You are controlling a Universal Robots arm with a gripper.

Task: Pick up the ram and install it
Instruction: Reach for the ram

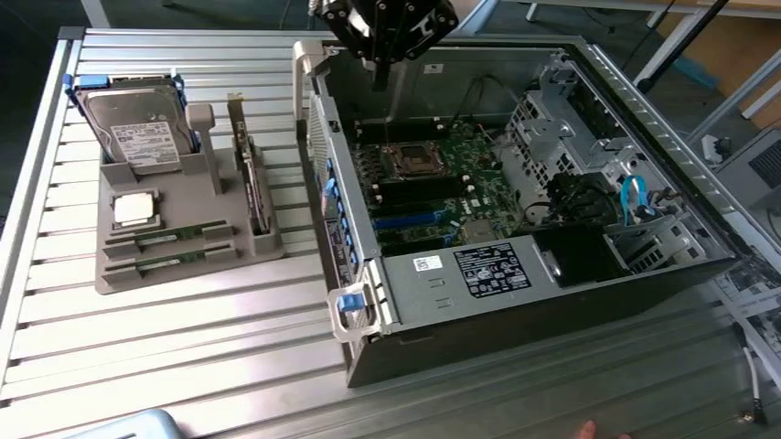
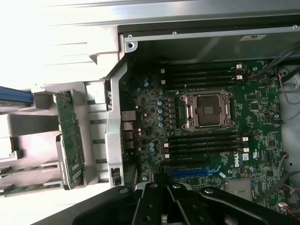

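I'm hovering my claw (image 1: pixel 380 80), pressed together and pinching nothing, over the open computer case (image 1: pixel 573 302), while the ram (image 1: pixel 159 240) is lying slotted in the gray tray (image 1: pixel 262 245), presumably kept steady for pickup.

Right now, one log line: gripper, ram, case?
gripper: shut, over open case | ram: in gray holder beside case, not gripped

Slatted metal desk (image 1: pixel 183 347) carries a grey parts holder (image 1: pixel 123 282) at 9 o'clock, an open computer case (image 1: pixel 586 302) centre to 3 o'clock, a pale blue object (image 1: pixel 128 425) at 7 o'clock.
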